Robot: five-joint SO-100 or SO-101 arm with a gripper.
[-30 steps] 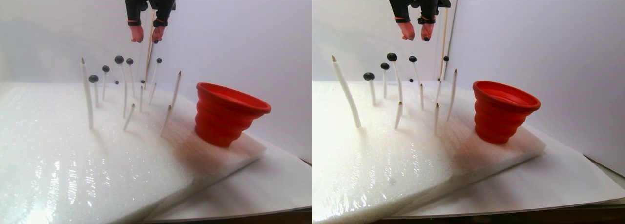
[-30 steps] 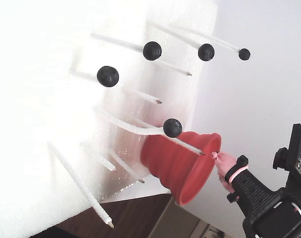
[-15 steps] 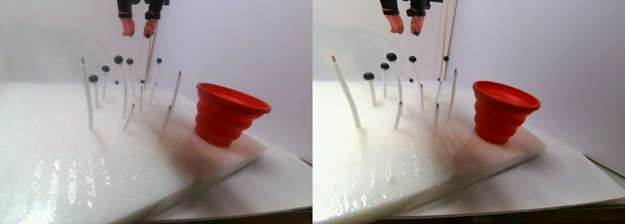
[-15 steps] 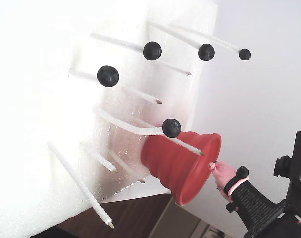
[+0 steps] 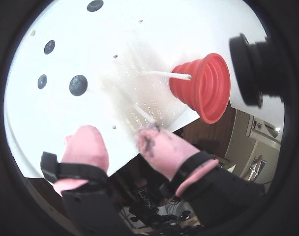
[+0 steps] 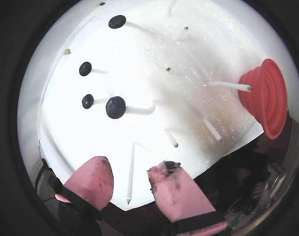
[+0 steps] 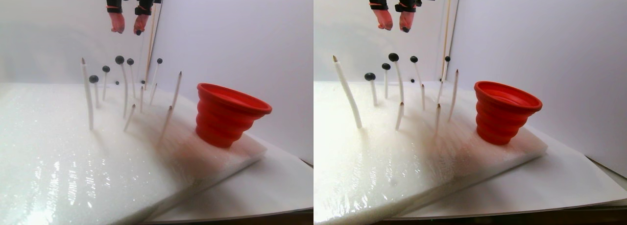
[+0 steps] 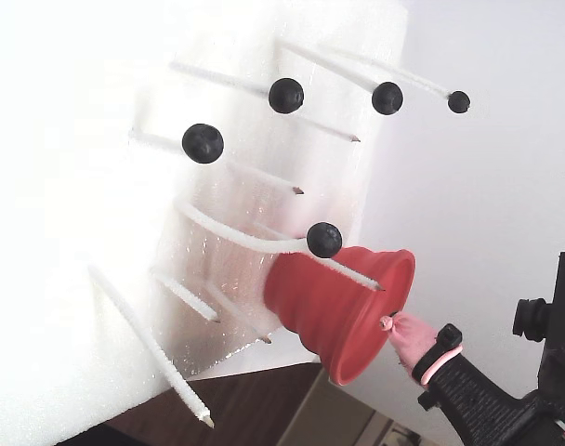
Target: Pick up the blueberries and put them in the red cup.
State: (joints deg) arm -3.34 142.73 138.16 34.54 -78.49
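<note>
Several blueberries sit on the tips of thin white sticks: the biggest (image 5: 78, 85) (image 6: 115, 107), smaller ones (image 6: 88, 101) (image 6: 85, 69) (image 6: 117, 21), also in the stereo pair view (image 7: 119, 60) and the fixed view (image 8: 203, 143). The red cup (image 5: 203, 88) (image 6: 265, 96) (image 7: 228, 114) (image 8: 338, 307) stands on the foam's right side, as the wrist views show it. My gripper (image 5: 119, 135) (image 6: 131, 167) (image 7: 128, 28) is open and holds nothing, high above the sticks. Its right fingertip (image 6: 170, 169) bears dark smears. In the fixed view only one pink finger (image 8: 403, 336) shows, beside the cup's rim.
A white foam slab (image 7: 73, 161) holds several bare white sticks (image 7: 88, 95) (image 6: 131, 172), some leaning. One bare stick (image 5: 164, 74) points at the cup's base. The slab lies on white paper (image 7: 274, 181) over a brown table. White walls stand behind.
</note>
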